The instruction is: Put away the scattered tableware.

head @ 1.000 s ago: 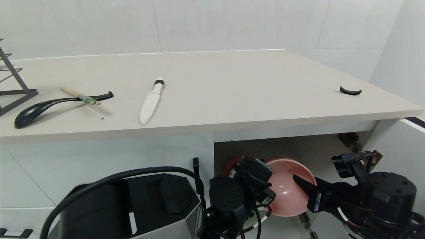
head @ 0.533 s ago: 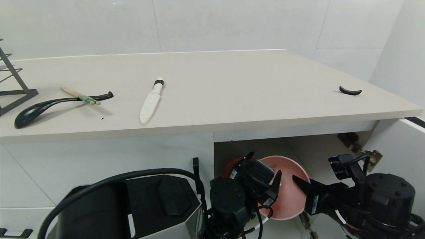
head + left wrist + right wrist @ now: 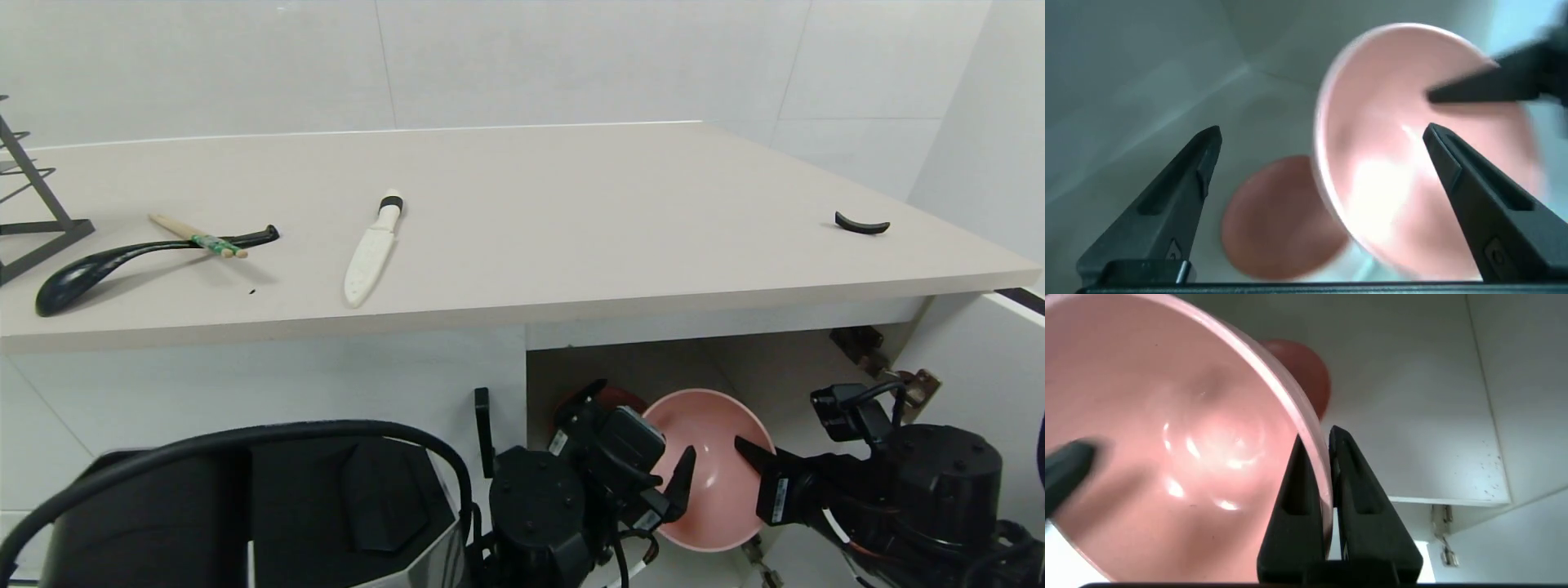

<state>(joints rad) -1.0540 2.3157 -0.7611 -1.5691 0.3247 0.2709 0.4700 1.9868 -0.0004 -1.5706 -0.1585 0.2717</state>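
A pink bowl [image 3: 712, 478] hangs tilted in the open cabinet under the counter, with my right gripper [image 3: 743, 446] shut on its rim [image 3: 1319, 439]. My left gripper [image 3: 647, 415] stands open just left of the bowl [image 3: 1413, 155], its jaws wide apart [image 3: 1323, 133] and not touching it. A darker red dish [image 3: 1278, 220] lies on the cabinet floor behind the bowl. On the counter lie a black ladle [image 3: 106, 261], a pair of chopsticks [image 3: 200, 237] resting across its handle, and a white knife [image 3: 371, 249].
A small black curved piece [image 3: 861, 224] lies near the counter's right edge. A black wire rack [image 3: 33, 212] stands at the far left. The cabinet door [image 3: 980, 351] is swung open on the right, its hinge [image 3: 857, 343] showing under the countertop [image 3: 571, 204].
The bowl has shifted slightly in the right gripper's hold. My left gripper has opened wide and drawn back from the bowl, one finger now showing in front of its left side.
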